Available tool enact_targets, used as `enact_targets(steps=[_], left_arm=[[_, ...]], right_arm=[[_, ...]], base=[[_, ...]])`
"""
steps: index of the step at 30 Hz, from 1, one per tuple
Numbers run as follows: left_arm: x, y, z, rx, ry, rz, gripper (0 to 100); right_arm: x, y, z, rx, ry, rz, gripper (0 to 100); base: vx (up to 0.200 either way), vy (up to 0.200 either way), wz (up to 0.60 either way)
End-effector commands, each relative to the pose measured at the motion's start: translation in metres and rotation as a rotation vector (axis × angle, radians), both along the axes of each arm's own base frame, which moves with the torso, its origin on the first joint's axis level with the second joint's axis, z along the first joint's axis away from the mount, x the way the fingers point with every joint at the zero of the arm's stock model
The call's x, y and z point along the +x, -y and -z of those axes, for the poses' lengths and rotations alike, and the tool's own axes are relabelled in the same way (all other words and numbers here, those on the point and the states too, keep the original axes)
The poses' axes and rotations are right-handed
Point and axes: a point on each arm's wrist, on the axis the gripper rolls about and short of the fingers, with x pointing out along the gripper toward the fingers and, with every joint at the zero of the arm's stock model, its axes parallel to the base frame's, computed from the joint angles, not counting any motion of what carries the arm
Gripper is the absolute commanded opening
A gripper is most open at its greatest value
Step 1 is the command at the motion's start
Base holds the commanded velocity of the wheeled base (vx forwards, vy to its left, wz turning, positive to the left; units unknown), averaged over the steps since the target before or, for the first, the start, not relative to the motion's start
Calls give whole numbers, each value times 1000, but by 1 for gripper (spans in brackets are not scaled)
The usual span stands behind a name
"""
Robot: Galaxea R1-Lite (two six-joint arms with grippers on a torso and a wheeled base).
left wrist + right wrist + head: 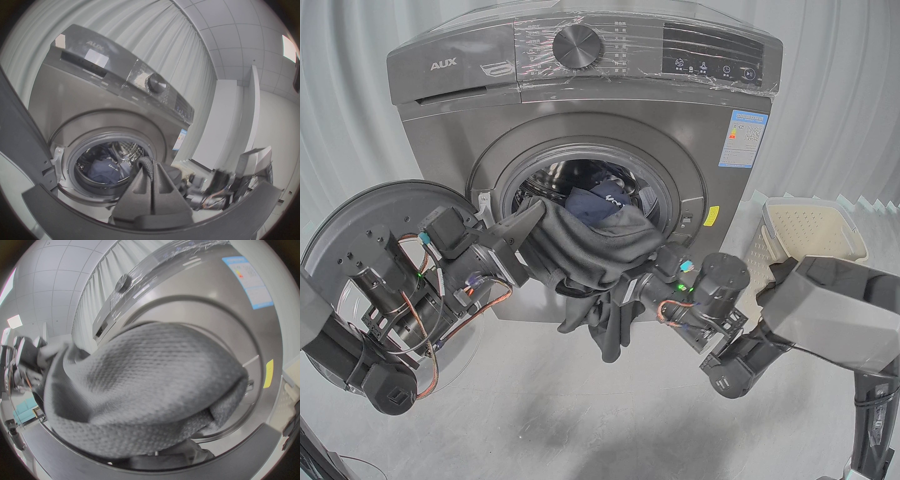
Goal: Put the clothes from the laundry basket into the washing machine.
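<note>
The left gripper [532,211] was clamped narrow on the edge of a dark grey garment [594,240], at the left lip of the drum opening; the left wrist view showed its fingers [142,181] pressed together with a fold of cloth pinched at the tip. The garment stretched across the lower mouth of the washing machine [581,125], its tail hanging down the front panel. Its right end draped over the right gripper [664,255], so that gripper's hold could not be told. A navy garment [597,200] lay inside the drum. The round door [381,206] stood open to the left. A beige laundry basket [806,228] sat on the floor just right of the machine.
</note>
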Motion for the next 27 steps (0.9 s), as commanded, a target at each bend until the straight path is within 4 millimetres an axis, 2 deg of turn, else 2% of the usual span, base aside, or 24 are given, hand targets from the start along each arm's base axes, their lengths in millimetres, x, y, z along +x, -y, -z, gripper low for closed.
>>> enact_targets(steps=[1,8,14,18,22,27], left_arm=[[14,-7,27,50,-82,-37,0],[23,-10,54,152,-119,-75,0],[28,-12,84,268,-166,-70,0],[28,-14,94,299,-189,-66,0],[24,-18,103,323,-223,-45,0],[15,-24,128,419,-282,1,0]], right_arm=[[-14,31,-41,30,48,38,0],[-14,47,-44,23,40,73,0],[-14,43,-51,38,59,65,0],[-15,43,-52,40,62,64,0],[-15,41,-54,45,69,59,0],[-14,37,-59,57,84,52,0]], base=[[0,0,0],[0,0,0],[0,0,0],[0,0,0],[0,0,0],[0,0,0]])
